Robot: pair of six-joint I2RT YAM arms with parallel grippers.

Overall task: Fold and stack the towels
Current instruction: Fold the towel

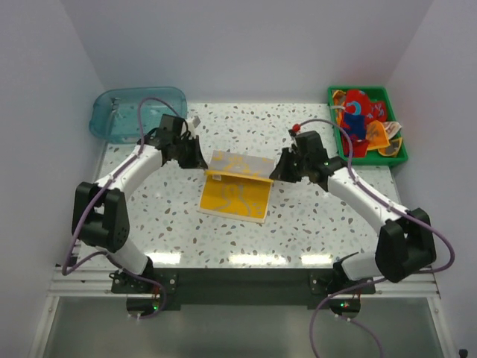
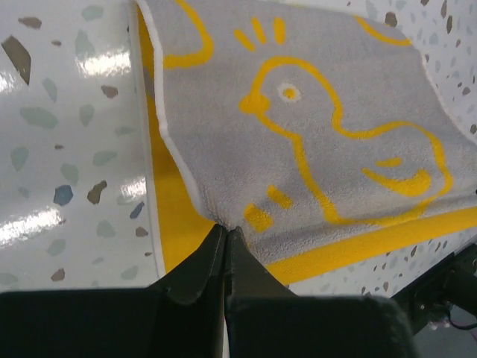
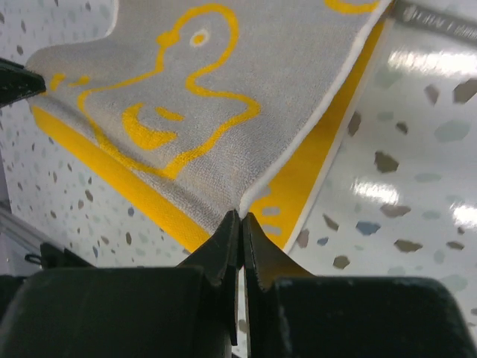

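Duck towel (image 1: 237, 195), top view: it is lying mid-worktop (image 1: 313, 224) between the arms, with the yellow half resting flat and the far edge being held up off the surface.
Hands, top view: the left hand (image 1: 203, 168) and right hand (image 1: 273, 176) are each pinching one far corner.
Surroundings, top view: a green tray (image 1: 367, 90) holding the other towels (image 1: 361, 119) is sitting far right, and a blue tub (image 1: 138, 112) far left. Both are lying well apart from the duck towel, and nothing is blocking the path toward its near edge.
Left wrist view: the left hand (image 2: 226, 237) is gripping only the very tip of its corner, jaws pressed together, while the grey reverse with its duck outline is sagging beyond.
Risk, left: with so little cloth in the pinch, the corner is probably going to slip out if the towel is pulled taut.
Right wrist view: the right hand (image 3: 240, 221) is clamping its corner just as thinly, with the yellow face showing beneath.
Risk, both: if one arm is travelling faster than the other, the fold is likely coming down skewed. The flat half may also be sliding on the glossy worktop, leaving the edges unmatched.
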